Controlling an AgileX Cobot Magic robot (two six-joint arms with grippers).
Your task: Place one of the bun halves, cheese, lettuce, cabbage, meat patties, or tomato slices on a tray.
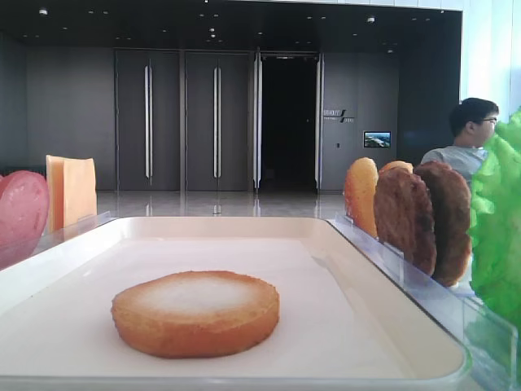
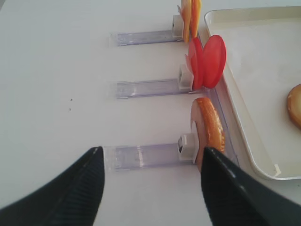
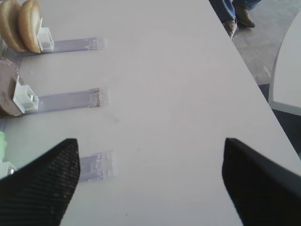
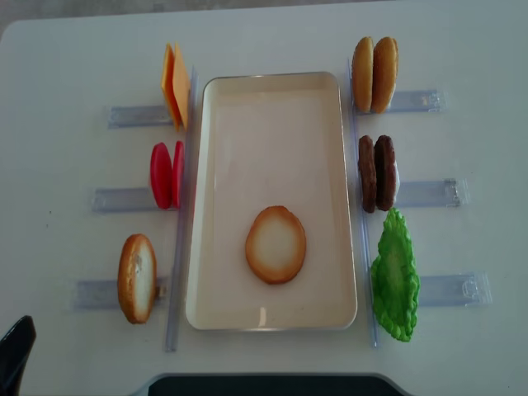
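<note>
A bun half (image 4: 275, 244) lies flat on the cream tray (image 4: 272, 107), cut face up, also seen low down (image 1: 195, 314). A second bun half (image 2: 209, 127) stands on edge in the near left rack. My left gripper (image 2: 153, 153) hovers open over that rack, its right finger (image 2: 230, 188) well to the left of and above this bun, nothing between the jaws. Tomato slices (image 2: 207, 61) and cheese (image 2: 190, 14) stand in the racks beyond. My right gripper (image 3: 150, 143) is open over bare table, right of the racks with bun halves (image 3: 21, 23), meat patties (image 3: 7, 92) and lettuce (image 4: 396, 276).
Clear plastic racks (image 4: 124, 115) line both long sides of the tray. The table's right edge (image 3: 254, 80) drops to the floor, where a person's feet show. A seated person (image 1: 468, 134) is behind the table.
</note>
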